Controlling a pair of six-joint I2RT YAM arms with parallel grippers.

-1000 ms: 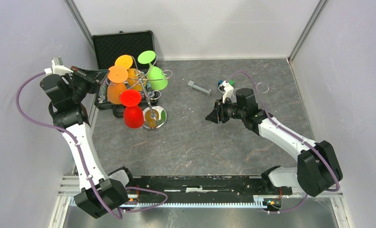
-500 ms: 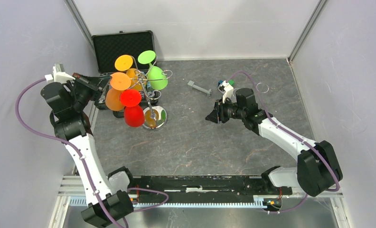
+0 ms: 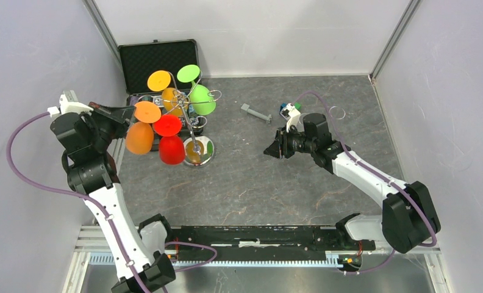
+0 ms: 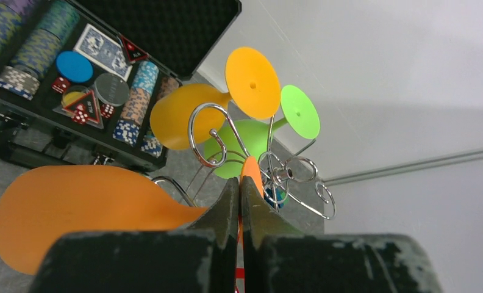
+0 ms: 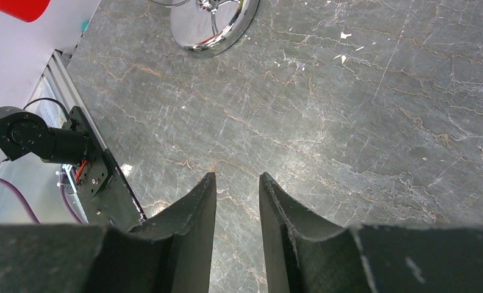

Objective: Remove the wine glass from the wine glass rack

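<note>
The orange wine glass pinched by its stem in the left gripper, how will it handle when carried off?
Probably light: the orange wine glass looks like opaque coloured plastic, so less fragile than real glass. The left gripper pinches only the thin stem, with the big bowl off to one side, so it may pivot or slip.

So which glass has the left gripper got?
The darker orange glass, stem pinched in the left gripper, beside the rack; the red, green and yellow ones hang on it.

My left gripper (image 3: pixel 128 112) is out left of the wine glass rack (image 3: pixel 203 148), the wine glass (image 3: pixel 139 138) in it; case (image 3: pixel 158 58) behind the rack, my right gripper (image 3: pixel 269 150) well off right.
</note>
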